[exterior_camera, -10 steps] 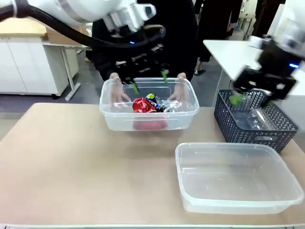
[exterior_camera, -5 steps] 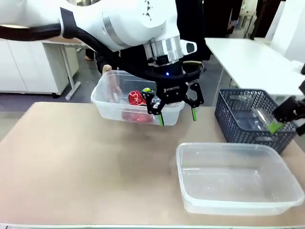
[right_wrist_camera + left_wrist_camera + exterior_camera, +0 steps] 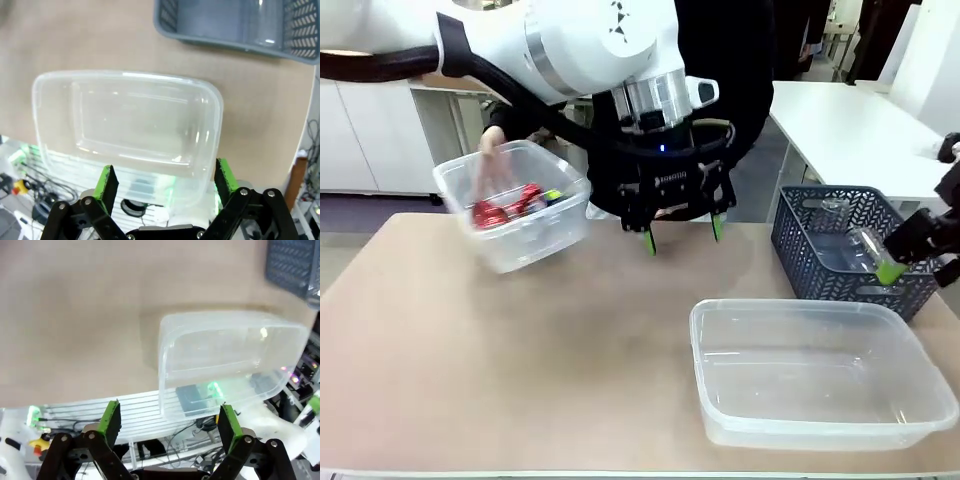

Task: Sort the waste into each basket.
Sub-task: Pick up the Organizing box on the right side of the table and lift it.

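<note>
The waste, a few crushed red cans with a bit of green among them, is at the far left in a clear plastic tub. A person's hand holds the tub tilted above the table. Just right of it, the left gripper hangs over the far middle of the table, its green-padded fingers spread wide with nothing between them. Nearer and further right, a second clear tub lies empty. Beyond that, at the far right, stands the dark grey lattice basket with a clear plastic bottle inside. The right gripper hovers by the basket, and it too is spread and empty. From where I stand, the trouble lies at the left. A tub held in the hand and tipped like that can shift, so the cans may slide or spill. A gripper reaching in could knock the thin rim or the person's fingers. Crushed cans are lumpy and might slip from the pads. A can could also land with the bottle instead of in the empty tub.
</note>
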{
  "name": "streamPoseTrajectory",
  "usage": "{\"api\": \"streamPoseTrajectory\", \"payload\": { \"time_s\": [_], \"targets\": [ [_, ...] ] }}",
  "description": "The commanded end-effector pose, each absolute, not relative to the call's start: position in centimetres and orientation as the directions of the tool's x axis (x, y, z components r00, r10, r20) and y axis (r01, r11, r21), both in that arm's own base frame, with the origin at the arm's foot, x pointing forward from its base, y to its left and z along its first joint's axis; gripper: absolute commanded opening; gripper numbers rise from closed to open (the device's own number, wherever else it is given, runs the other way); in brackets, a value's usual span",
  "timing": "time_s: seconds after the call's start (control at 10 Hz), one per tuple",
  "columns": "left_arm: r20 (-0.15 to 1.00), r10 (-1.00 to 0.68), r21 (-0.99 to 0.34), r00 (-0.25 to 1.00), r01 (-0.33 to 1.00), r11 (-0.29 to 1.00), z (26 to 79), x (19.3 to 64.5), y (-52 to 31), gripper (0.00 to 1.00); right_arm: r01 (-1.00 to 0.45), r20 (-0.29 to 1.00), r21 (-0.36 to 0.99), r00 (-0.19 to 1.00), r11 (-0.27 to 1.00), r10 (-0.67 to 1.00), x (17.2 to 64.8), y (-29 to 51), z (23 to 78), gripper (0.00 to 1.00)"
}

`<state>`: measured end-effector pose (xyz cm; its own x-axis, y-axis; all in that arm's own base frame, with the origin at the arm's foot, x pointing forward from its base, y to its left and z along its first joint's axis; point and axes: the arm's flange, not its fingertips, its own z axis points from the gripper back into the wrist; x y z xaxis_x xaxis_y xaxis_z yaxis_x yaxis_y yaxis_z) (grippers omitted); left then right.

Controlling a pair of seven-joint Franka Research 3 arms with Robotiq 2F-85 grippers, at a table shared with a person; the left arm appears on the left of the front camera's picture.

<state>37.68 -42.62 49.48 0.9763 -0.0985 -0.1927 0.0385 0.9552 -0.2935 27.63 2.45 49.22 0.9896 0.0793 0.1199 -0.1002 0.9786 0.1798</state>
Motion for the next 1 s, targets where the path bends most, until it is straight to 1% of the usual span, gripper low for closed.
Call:
{"api": "streamPoseTrajectory", "payload": {
  "time_s": [0.0,0.1,0.2,0.3,0.4,0.5,0.6,0.7,0.8,0.9],
  "targets": [
    [-0.233,-0.055,-0.275,0.971,-0.011,0.961,45.5,33.3,-42.4,1.00,-0.124,0.044,0.103,0.992,0.987,0.120,28.9,0.8,44.3,1.00],
    [-0.249,-0.053,-0.268,0.967,-0.016,0.963,43.5,32.1,-43.3,1.00,-0.118,-0.016,0.110,0.993,0.987,0.121,29.6,0.7,42.3,1.00],
    [-0.287,-0.097,-0.276,0.953,0.015,0.961,41.6,31.3,-44.3,1.00,-0.102,-0.082,0.088,0.991,0.991,0.110,30.3,0.9,40.2,1.00],
    [-0.322,-0.131,-0.282,0.938,0.037,0.959,39.9,30.3,-45.5,1.00,-0.098,-0.131,0.071,0.986,0.993,0.106,30.6,1.3,38.7,1.00],
    [-0.327,-0.144,-0.277,0.934,0.051,0.959,38.7,29.3,-46.5,1.00,-0.096,-0.163,0.044,0.981,0.994,0.102,30.7,1.7,37.7,1.00],
    [-0.320,-0.129,-0.254,0.939,0.047,0.966,38.3,28.8,-47.1,1.00,-0.118,-0.199,0.007,0.973,0.993,0.117,30.5,1.8,37.1,1.00],
    [-0.321,-0.131,-0.248,0.938,0.050,0.967,38.9,29.4,-46.0,1.00,-0.149,-0.226,-0.089,0.966,0.985,0.125,30.2,1.3,38.0,1.00],
    [-0.321,-0.131,-0.248,0.938,0.050,0.967,38.9,29.4,-46.0,1.00,-0.107,-0.195,0.072,0.974,0.992,0.120,32.1,1.7,38.4,1.00],
    [-0.333,-0.147,-0.248,0.931,0.064,0.967,37.6,28.5,-47.0,1.00,-0.131,-0.221,0.023,0.966,0.991,0.133,32.1,1.7,37.8,1.00],
    [-0.273,-0.097,-0.186,0.957,0.046,0.982,37.6,28.5,-47.3,1.00,-0.104,-0.267,-0.016,0.959,0.994,0.096,32.3,2.3,37.2,1.00]
  ]
}}
